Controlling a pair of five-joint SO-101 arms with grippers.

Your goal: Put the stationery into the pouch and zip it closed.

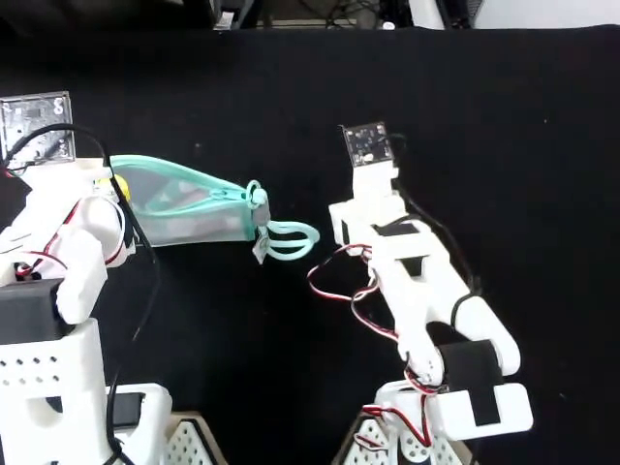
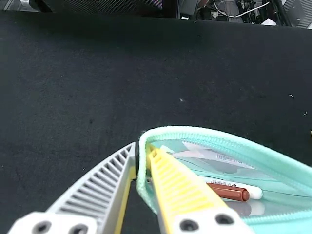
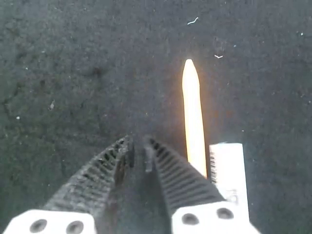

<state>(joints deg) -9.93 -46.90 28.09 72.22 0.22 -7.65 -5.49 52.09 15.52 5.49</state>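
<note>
Pinching the mint rim of the pouch (image 2: 219, 141) between one yellow and one grey ribbed finger: left gripper (image 2: 142, 152), at the end farthest from the zip slider (image 1: 257, 199). Lying flat toward the left of the black table (image 1: 484, 116), mouth gaping, looped pull (image 1: 295, 240) trailing toward the other arm. Already inside: a brown marker (image 2: 226, 191) with a white cap, beside some printed paper.

Out on the cloth under the right gripper (image 3: 139, 146), fingers drawn nearly together on nothing: an orange pen (image 3: 192, 112) and, touching its side, a white block (image 3: 228, 170), probably an eraser.

Plenty to go wrong, by the look of it. Could roll or squirt out of a pinch, being slim and round. Could drag the block along, lying pressed against it. Could snag on a sagging mouth, held open at one rim only. Could shove the whole pouch sideways on entry. Could tear the thin rim out of the left pinch once the pull gets tugged.

Soft, clear film for the pouch walls, edged in woven mint tape; thin, springy-looking loops for the pull. Glossy barrel tapering to a blunt point on the pen. Square-cut, hard-edged block, ridged along one side. Matte, lint-flecked cloth underneath.
</note>
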